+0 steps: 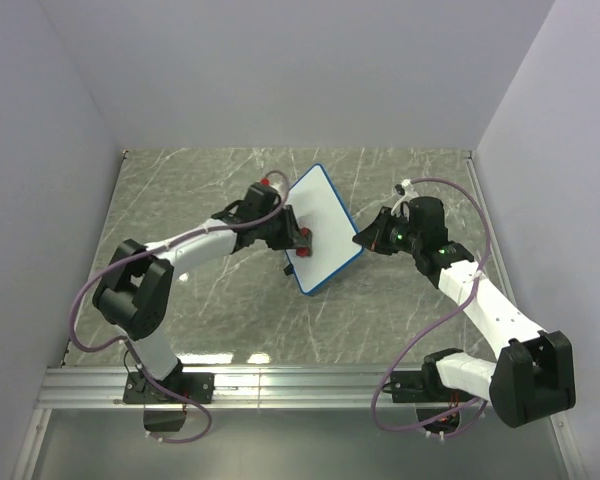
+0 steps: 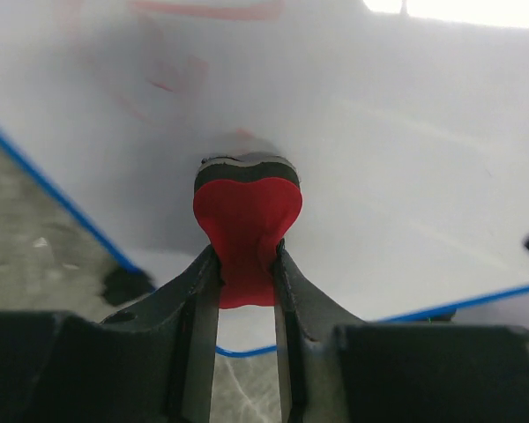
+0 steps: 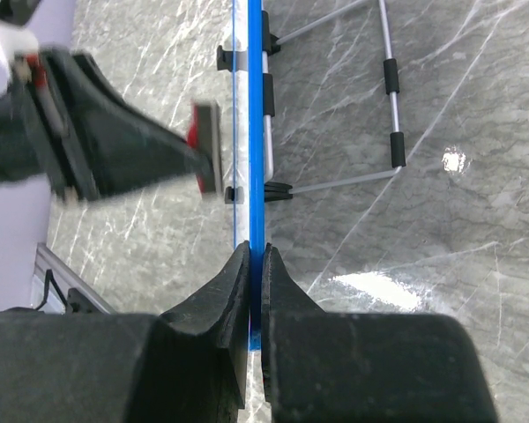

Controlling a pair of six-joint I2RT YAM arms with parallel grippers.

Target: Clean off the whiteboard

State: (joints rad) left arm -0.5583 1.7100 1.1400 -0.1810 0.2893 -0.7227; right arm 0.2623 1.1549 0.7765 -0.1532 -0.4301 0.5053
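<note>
- The whiteboard [image 1: 328, 225] stood near the middle of the top view, a little right of centre, with one corner pointing toward the upper edge of the frame and its white face turned up and to the left.
- Its thin blue frame ran round all the edges. In the right wrist view the board appeared edge-on as a blue line down the middle of the frame.
- Faint red marks [image 2: 172, 79] smeared the board's surface in the upper left of the left wrist view.
- A red eraser [image 2: 245, 220] with a dark pad on its front was held just off the white face, low on the board's left half.
- The left end effector [image 2: 247, 260] was clamped on the eraser, one finger on each side of the red body.
- The right end effector [image 3: 255, 260] was pinched together on the board's blue-framed edge, on the right side of the board in the top view.
- A wire stand [image 3: 390, 88] with black sleeves showed behind the board, in the upper right of the right wrist view.
- The grey marbled table [image 1: 220, 310] carried the board, and both arm bases sat at the bottom of the frame.
</note>
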